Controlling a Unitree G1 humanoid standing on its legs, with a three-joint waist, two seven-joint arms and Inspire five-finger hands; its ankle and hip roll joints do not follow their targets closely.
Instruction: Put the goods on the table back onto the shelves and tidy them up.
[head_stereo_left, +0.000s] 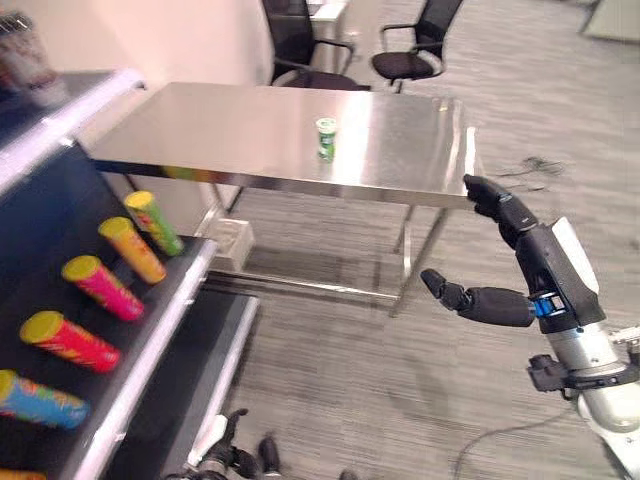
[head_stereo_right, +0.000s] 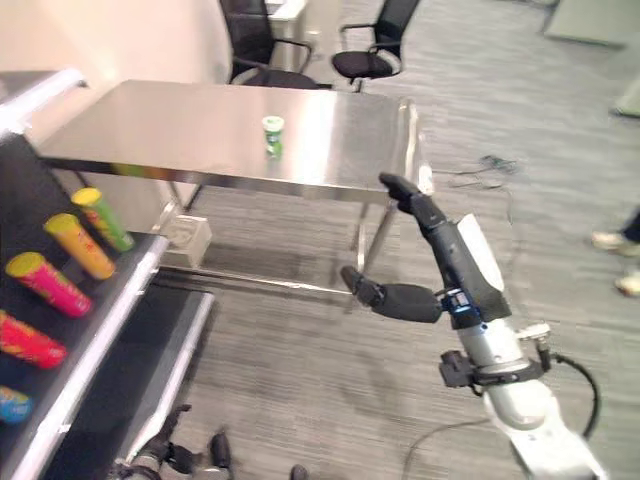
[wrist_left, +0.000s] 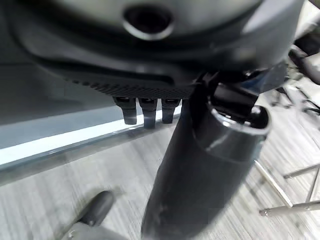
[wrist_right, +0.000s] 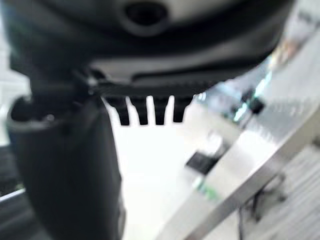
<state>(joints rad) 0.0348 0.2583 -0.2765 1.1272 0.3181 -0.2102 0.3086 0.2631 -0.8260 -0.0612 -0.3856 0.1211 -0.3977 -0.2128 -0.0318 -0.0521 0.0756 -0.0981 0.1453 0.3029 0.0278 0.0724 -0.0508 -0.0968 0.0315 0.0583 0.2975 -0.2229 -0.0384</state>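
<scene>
Right hand (head_stereo_left: 515, 262) hung nearest, fingers straight, empty, short of the table (head_stereo_left: 400, 140). Shelf (head_stereo_left: 150, 330) already held tubes (head_stereo_left: 85, 282). Can (head_stereo_left: 326, 137) stood upright mid-table, well apart. Best approach, I'd say: reach over the edge, grip its middle. Left hand (wrist_left: 150, 107) looked slack, empty.

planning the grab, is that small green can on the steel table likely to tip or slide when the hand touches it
The green can stands upright and alone on the table, so a side nudge could tip it and let it roll. The polished top probably lets it slide. The right hand is open, short of it.
</scene>
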